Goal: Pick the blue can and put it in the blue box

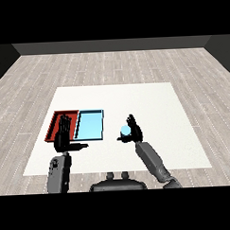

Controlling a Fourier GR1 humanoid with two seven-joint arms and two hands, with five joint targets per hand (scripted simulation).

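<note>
Blue can beside right hand, left hand covering much of red tray

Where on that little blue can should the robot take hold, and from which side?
Probably round its side wall, coming from the right: the blue can seems to stand upright, and the right hand is open beside it there. The light blue tray lies to its left, so that side stays free.

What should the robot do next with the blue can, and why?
Probably grip the blue can, then carry it to its left, toward the light blue tray. The right hand is still open beside the can, which sits to the right of that tray, not yet over it.
</note>
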